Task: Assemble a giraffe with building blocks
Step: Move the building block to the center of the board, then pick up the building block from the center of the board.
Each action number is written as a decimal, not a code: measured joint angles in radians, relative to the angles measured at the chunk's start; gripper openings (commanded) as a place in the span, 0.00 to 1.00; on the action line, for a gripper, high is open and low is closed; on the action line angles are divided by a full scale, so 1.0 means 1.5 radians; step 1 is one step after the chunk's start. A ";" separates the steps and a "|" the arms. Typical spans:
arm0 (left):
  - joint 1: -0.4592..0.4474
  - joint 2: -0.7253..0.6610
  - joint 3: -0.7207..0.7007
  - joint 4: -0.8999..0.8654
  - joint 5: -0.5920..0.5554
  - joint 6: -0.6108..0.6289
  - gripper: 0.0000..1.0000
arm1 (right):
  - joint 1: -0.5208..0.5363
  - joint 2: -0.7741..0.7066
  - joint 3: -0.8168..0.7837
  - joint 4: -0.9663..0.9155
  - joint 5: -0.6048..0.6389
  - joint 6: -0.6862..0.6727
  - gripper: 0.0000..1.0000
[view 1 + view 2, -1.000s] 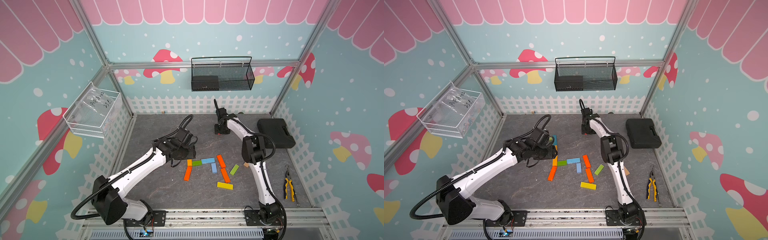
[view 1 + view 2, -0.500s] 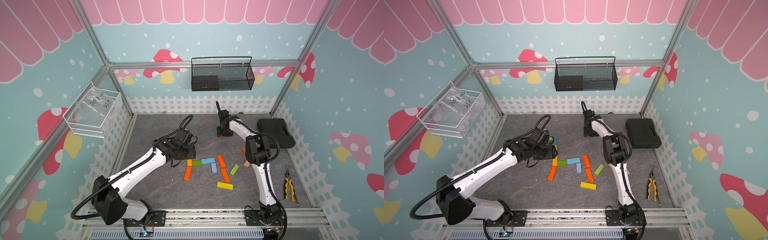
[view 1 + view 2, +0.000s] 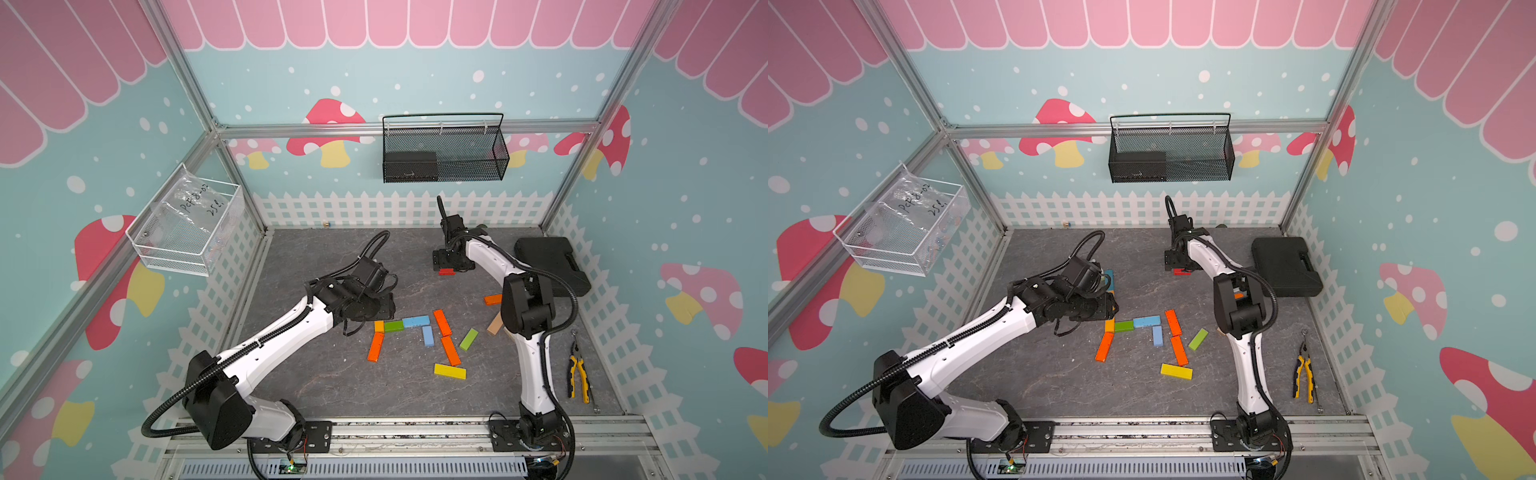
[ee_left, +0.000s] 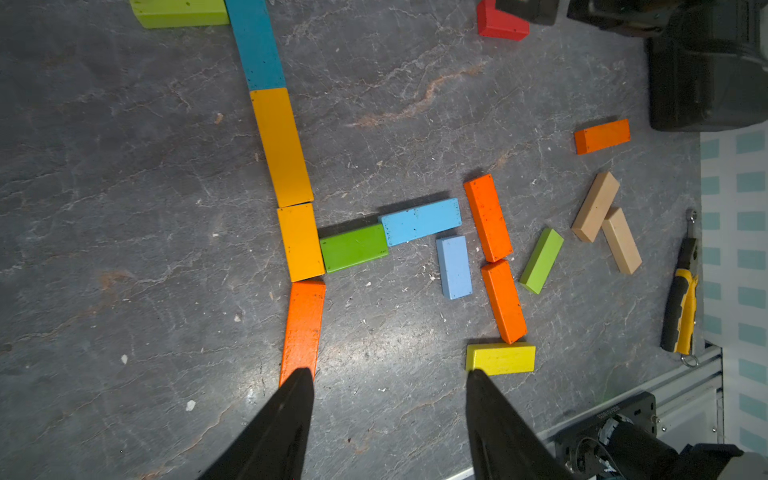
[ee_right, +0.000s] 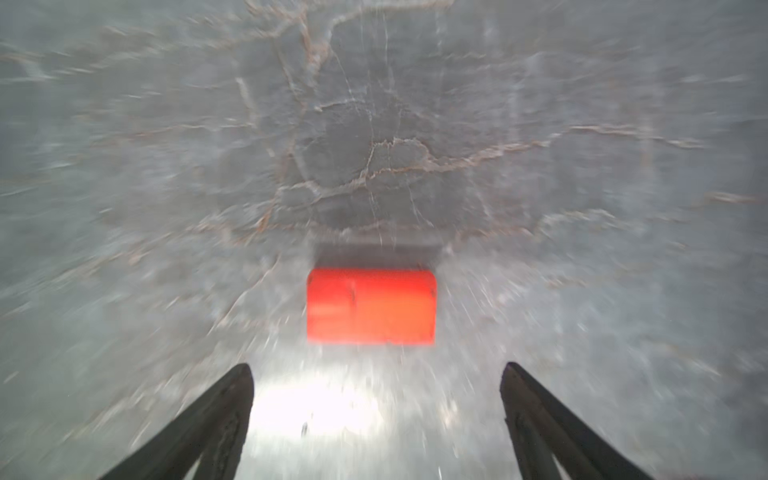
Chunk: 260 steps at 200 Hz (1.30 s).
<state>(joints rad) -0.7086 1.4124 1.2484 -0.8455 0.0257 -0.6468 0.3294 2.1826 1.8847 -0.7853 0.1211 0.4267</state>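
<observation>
In the left wrist view the building blocks lie flat on the grey mat. A line runs green [image 4: 178,12], teal [image 4: 255,45], two yellow-orange [image 4: 281,147], then orange [image 4: 303,328]. A green [image 4: 353,248] and a light blue block [image 4: 420,221] branch off it. Loose blocks lie beside them: pale blue [image 4: 454,267], two orange [image 4: 488,218], lime [image 4: 541,261], yellow [image 4: 500,359] and two tan [image 4: 595,206]. My left gripper [image 4: 388,376] hovers open and empty above them. My right gripper [image 5: 376,370] is open at the back over a red block [image 5: 371,306], apart from it.
A black plastic case [image 3: 548,264] lies at the back right, with one orange block [image 3: 493,299] in front of it. Yellow-handled pliers [image 3: 577,374] lie by the right fence. A black wire basket [image 3: 442,151] hangs on the back wall and a white one [image 3: 187,232] on the left.
My right gripper's jaws have spread wide, and the red block now lies free on the mat below them. The left arm has not moved.
</observation>
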 measured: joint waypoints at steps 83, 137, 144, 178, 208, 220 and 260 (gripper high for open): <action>-0.025 0.002 -0.026 0.034 0.011 -0.005 0.61 | 0.137 -0.268 -0.359 0.026 -0.020 0.008 0.67; -0.025 -0.022 -0.045 0.038 0.011 -0.016 0.60 | 0.164 -0.268 -0.434 0.033 -0.037 0.029 0.53; -0.025 -0.024 -0.048 0.038 0.011 -0.018 0.60 | 0.164 -0.268 -0.437 0.037 -0.038 0.030 0.53; -0.025 -0.028 -0.054 0.039 0.011 -0.021 0.60 | 0.165 -0.267 -0.444 0.051 -0.047 0.030 0.53; -0.025 -0.028 -0.055 0.040 0.013 -0.021 0.59 | 0.165 -0.254 -0.445 0.061 -0.052 0.030 0.53; -0.026 -0.028 -0.055 0.044 0.017 -0.021 0.59 | 0.165 -0.245 -0.446 0.066 -0.053 0.030 0.52; -0.034 -0.028 -0.056 0.061 0.037 -0.021 0.59 | 0.165 -0.231 -0.461 0.076 -0.057 0.030 0.47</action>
<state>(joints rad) -0.7597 1.3705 1.1645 -0.7536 0.0811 -0.6777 0.5762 1.8362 1.1927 -0.6716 0.0357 0.4713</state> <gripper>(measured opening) 0.595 0.491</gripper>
